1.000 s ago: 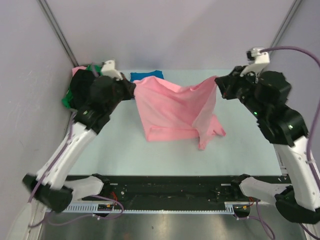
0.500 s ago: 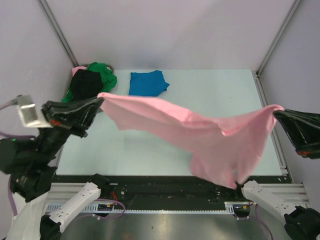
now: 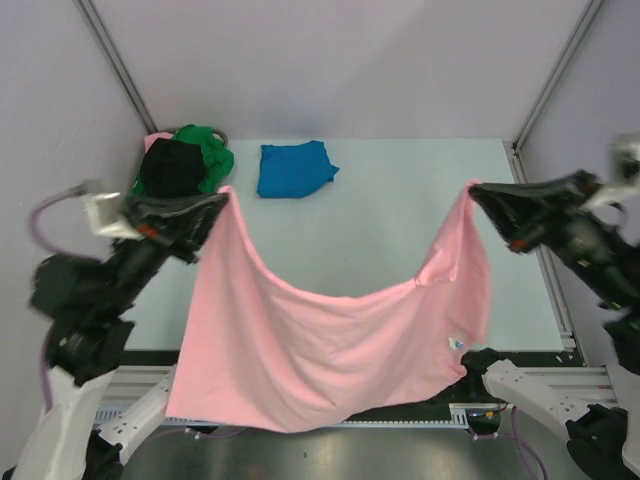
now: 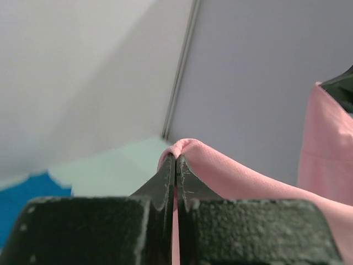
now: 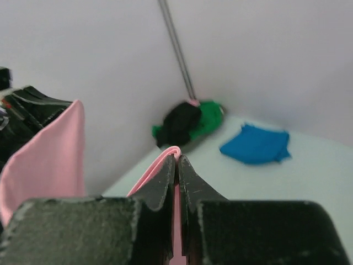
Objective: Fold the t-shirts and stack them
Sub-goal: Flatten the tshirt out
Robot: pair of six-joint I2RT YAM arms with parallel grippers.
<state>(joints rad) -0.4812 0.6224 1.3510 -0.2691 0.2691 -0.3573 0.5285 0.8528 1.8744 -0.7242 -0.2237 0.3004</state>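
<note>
Left tool (image 3: 222, 197) and right tool (image 3: 476, 190) both clamped shut, each on one end of upper edge of pink t-shirt (image 3: 300, 350). I hold them wide apart above surface (image 3: 400, 215), so cloth hangs open and sags over near edge. I judge this spreads it for laying flat. Top view shows whole drape, wrist views only pinch. Right wrist view shows blue t-shirt (image 5: 256, 144) lying apart from black t-shirt (image 5: 179, 124) and green t-shirt (image 5: 207, 118), heaped in far corner.
</note>
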